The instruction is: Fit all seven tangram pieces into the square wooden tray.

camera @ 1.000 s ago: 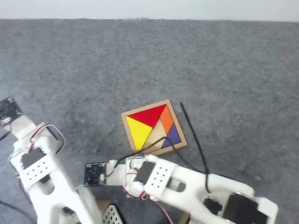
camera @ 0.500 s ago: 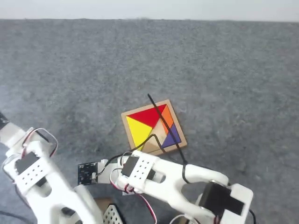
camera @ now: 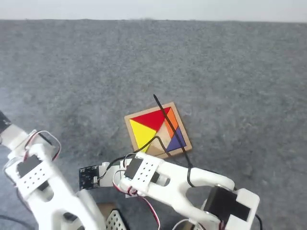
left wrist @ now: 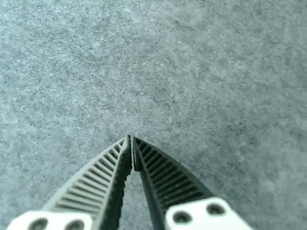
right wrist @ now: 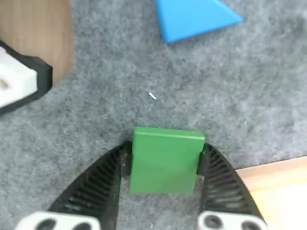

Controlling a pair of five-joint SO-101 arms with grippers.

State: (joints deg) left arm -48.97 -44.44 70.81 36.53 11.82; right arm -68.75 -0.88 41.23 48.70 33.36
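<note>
The square wooden tray [camera: 127, 120] lies mid-table, holding a red triangle [camera: 152, 119], a yellow triangle [camera: 141, 135], an orange piece [camera: 171, 122] and a purple piece [camera: 177, 140]; a patch of bare wood shows between them. My right gripper [right wrist: 165, 148] is shut on a green square [right wrist: 165, 160], one finger on each side, over the carpet. A blue triangle [right wrist: 194, 17] lies on the carpet beyond it. The right arm [camera: 144, 175] sits just in front of the tray. My left gripper [left wrist: 130, 140] is shut and empty over bare carpet, its arm [camera: 33, 175] at the near left.
A black cable [camera: 168, 125] runs from the right arm across the tray. Brown wood [right wrist: 36, 38] and a white-and-black part [right wrist: 19, 79] sit at one side of the right wrist view, with a pale wooden edge [right wrist: 273, 187] by the gripper.
The right arm has shifted left in front of the tray, and its cable has swung over the tray's pieces. The left arm has moved a little toward the near edge.
</note>
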